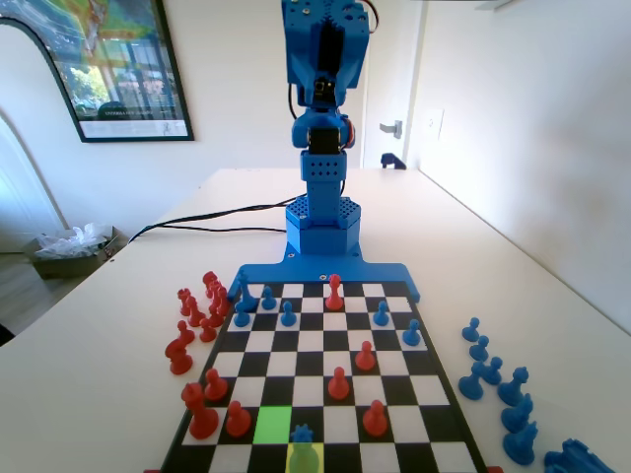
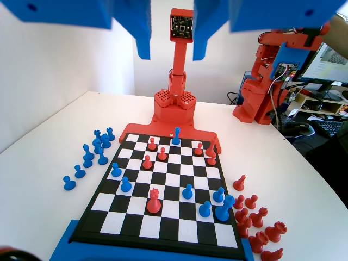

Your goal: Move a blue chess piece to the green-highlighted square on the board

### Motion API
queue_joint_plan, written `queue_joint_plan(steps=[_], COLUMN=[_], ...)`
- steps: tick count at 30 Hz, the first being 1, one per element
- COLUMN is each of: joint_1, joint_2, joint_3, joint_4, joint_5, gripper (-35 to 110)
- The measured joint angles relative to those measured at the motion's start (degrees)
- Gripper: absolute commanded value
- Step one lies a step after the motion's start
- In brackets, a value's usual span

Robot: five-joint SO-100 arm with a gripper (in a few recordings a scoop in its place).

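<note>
Task not yet begun: tool (image 2: 171,51) raised high, jaws apart, holding nothing.

In the fixed view, blue chess piece (image 1: 302,435) with toothed top standing on the yellow-lit square (image 1: 305,460) at the near edge of the board (image 1: 434,409), just diagonal to the green-highlighted square (image 1: 272,424), which lies bare one row up and one file to the left. In the wrist view, same piece (image 2: 176,136) at the far row, well below and ahead of the hanging jaws. Nothing gripped, nothing shifted; all still left: reaching down the length of the board, closing on the piece, lifting clear of the neighbouring red pawns (image 1: 238,419), setting it on green. Captured pieces resting on the surface at both sides.
</note>
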Motion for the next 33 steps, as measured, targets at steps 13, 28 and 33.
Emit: queue_joint_plan(steps=[13, 28, 33], joint_1=[0.0, 0.7, 0.26], joint_2=[0.0, 0.0, 0.0], joint_3=[0.26, 0.26, 0.26], joint_4=[0.0, 0.0, 0.0], joint_5=[0.0, 0.0, 0.0], gripper=[1, 1, 1])
